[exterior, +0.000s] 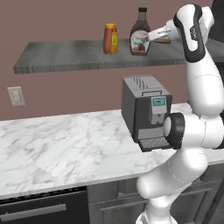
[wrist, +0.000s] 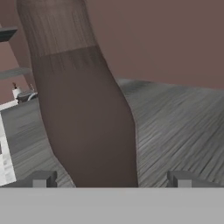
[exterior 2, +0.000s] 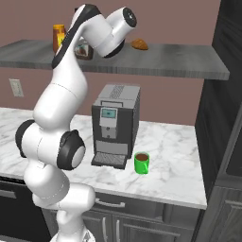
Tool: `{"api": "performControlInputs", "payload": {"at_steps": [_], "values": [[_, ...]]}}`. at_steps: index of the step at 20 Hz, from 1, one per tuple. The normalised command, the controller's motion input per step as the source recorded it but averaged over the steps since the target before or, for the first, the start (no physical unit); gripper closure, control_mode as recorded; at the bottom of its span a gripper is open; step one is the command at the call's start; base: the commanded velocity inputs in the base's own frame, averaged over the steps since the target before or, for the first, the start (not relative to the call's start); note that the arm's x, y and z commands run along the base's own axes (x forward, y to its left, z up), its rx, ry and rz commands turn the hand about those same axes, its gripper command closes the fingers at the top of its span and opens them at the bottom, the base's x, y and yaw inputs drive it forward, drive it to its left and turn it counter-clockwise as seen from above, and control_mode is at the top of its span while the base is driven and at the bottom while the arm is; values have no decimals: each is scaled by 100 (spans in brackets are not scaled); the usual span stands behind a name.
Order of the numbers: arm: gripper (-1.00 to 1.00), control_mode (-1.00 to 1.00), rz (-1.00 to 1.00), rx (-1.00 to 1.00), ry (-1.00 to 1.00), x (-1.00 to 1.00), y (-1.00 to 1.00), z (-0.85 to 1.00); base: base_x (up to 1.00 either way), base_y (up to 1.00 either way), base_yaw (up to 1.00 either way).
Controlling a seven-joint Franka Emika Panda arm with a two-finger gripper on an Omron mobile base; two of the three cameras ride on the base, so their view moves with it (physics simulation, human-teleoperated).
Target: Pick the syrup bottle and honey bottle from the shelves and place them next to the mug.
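- The mug (exterior 2: 142, 163) sat on the marble countertop (exterior: 57, 148) just to the right of the coffee machine (exterior 2: 113, 125); it is the drop-off spot, so it stood well below the action.
- The gripper (wrist: 111, 179) was raised to shelf height with its jaws spread wide, holding nothing, the fingertips (wrist: 41, 178) set either side of the syrup bottle (exterior: 140, 33), apparently lined up to close on it.
- The honey bottle (exterior: 110, 38) stood upright just beside it on the shelves (exterior: 87, 54), untouched, probably left for second.
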Motion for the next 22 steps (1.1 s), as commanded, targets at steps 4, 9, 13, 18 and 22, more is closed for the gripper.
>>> {"api": "performControlInputs", "payload": {"at_steps": [4, 9, 13, 18, 22], "values": [[-100, -100, 0, 0, 0, 0, 0, 0, 0, 0, 0], [100, -100, 0, 0, 0, 0, 0, 0, 0, 0, 0], [100, -100, 0, 0, 0, 0, 0, 0, 0, 0, 0], [100, -100, 0, 0, 0, 0, 0, 0, 0, 0, 0], [100, -100, 0, 0, 0, -8, 0, 0, 0, 0, 0]]}}
